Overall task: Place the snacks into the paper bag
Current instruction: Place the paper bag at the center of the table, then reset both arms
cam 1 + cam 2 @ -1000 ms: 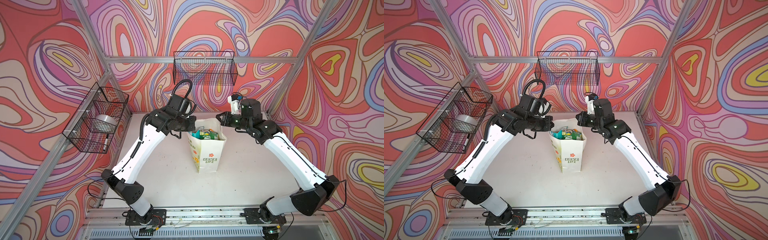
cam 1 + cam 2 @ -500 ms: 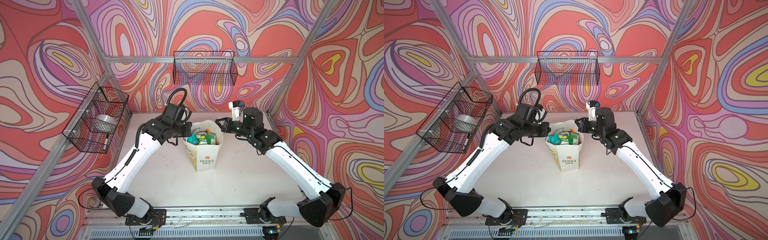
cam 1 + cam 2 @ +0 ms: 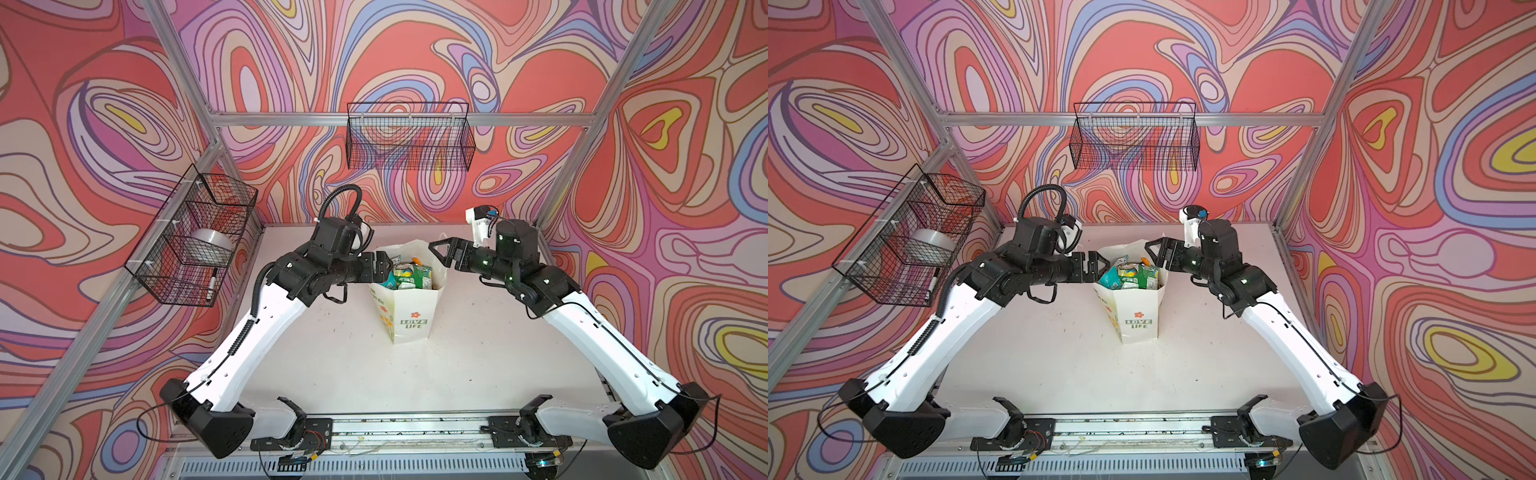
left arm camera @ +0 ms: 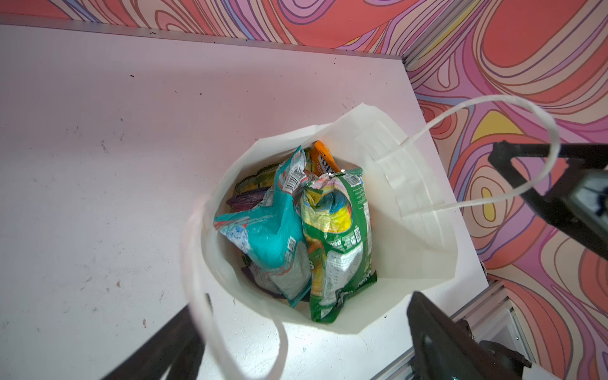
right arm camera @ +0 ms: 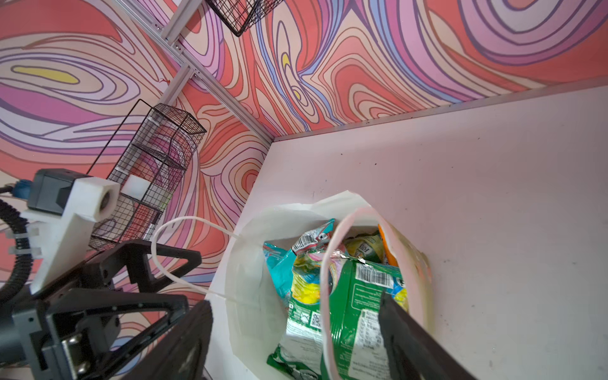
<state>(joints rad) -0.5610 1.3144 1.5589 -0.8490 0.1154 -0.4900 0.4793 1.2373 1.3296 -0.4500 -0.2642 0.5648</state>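
So: snacks (image 3: 409,276) are in the paper bag (image 3: 409,322), both claws spread at its mouth.
The bag stands upright mid-frame on the surface (image 3: 332,365) in both top views, pouches packed on end up to the rim; I see none outside it. The left claw (image 3: 380,266) sits at the left edge of the mouth and the right claw (image 3: 442,253) at its upper right, jaws wide, pinching nothing. Risk as I read it: in each wrist view a cord handle (image 4: 192,263) hangs in the gap between that claw's fingers (image 4: 441,342), and the far loop crosses the other claw's finger. Pull an arm back sideways and a finger could hook the cord, tipping the bag and spilling pouches. Lifting clear first looks safer.
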